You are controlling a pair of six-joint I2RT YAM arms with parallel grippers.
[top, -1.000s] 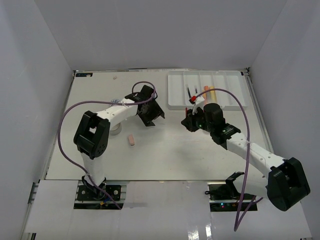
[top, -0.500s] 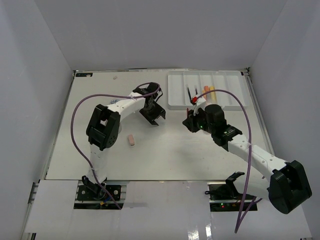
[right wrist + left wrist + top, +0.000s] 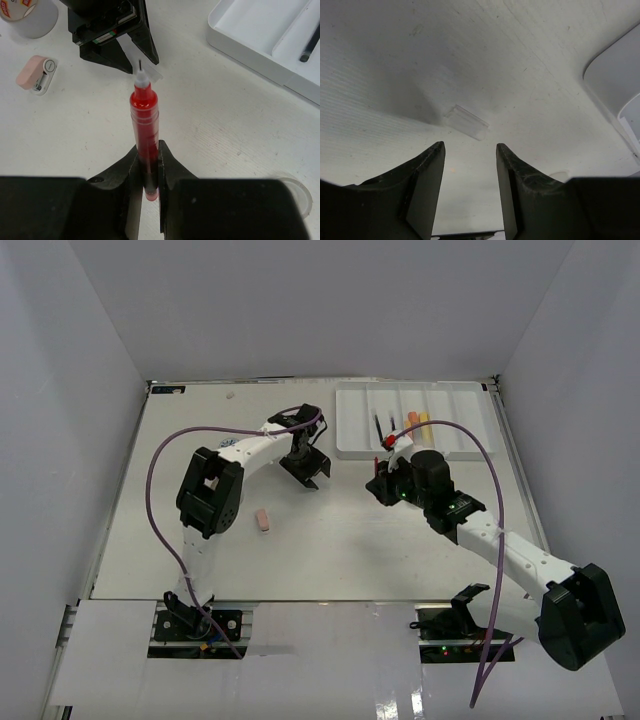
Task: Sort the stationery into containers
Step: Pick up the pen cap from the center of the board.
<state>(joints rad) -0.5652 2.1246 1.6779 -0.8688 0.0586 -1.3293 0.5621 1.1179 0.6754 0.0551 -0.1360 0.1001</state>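
My right gripper (image 3: 148, 150) is shut on a red pen (image 3: 144, 115), whose white tip points away from me toward the left arm; from above the gripper (image 3: 386, 478) hangs just in front of the white tray (image 3: 470, 415). My left gripper (image 3: 470, 150) stands open and low over the table, nothing between its fingers, with a small clear plastic piece (image 3: 466, 121) lying just beyond the fingertips. From above the left gripper (image 3: 306, 465) is left of the tray. A black pen (image 3: 378, 425) and orange and yellow markers (image 3: 417, 422) lie in the tray's compartments.
A pink stapler (image 3: 263, 520) lies on the table in front of the left arm, the stapler (image 3: 35, 75) also showing at the left of the right wrist view. A labelled white roll (image 3: 30, 15) stands behind it. A clear tape roll (image 3: 295, 192) lies at the near right.
The left arm has swung its elbow in and its gripper has drifted slightly right, its jaws narrowing. The right arm with the red pen has barely moved.
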